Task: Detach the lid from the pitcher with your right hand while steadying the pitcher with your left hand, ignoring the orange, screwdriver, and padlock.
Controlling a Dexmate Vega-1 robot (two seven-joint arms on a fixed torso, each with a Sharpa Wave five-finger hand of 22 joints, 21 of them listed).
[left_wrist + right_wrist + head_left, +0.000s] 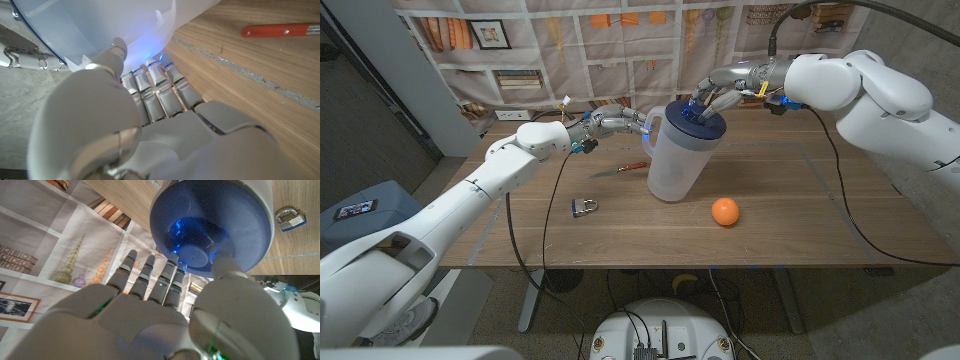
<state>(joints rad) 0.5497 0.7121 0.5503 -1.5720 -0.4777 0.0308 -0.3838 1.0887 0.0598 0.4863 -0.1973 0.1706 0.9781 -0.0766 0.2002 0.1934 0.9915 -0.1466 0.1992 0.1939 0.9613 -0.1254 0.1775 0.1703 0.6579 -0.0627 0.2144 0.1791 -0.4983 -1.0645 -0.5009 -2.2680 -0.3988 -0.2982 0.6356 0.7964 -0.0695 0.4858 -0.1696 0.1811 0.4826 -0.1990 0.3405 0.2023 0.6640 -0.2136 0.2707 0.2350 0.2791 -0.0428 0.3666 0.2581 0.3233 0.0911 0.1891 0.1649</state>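
Three distractors sit around the pitcher [676,155], and I'm leaving all of them alone. Nearest me, to the pitcher's front left, is the padlock [585,207]; to its front right, well apart from it, lies the orange [725,211]. The screwdriver [632,167] lies just beside the pitcher on its left, red handle toward it. None of them crowds the pitcher's base, so I judge I won't need to shift anything before pulling.

The pitcher stands upright near the middle of the table [800,230], blue lid [694,114] still seated on its rim.

My left hand [612,121] is on the pitcher's left side at the handle. In the left wrist view the fingers [160,92] curl in against the translucent wall, so I take it as a bracing grip, there to stop the body lifting or twisting with the lid. How firmly it has closed I can't tell.

My right hand [722,92] comes in from the far right, over the pitcher's top. The right wrist view shows the thumb down on the lid's edge and the other fingertips close to it. It touches the lid but doesn't yet grip it; I'd close those fingers before pulling.
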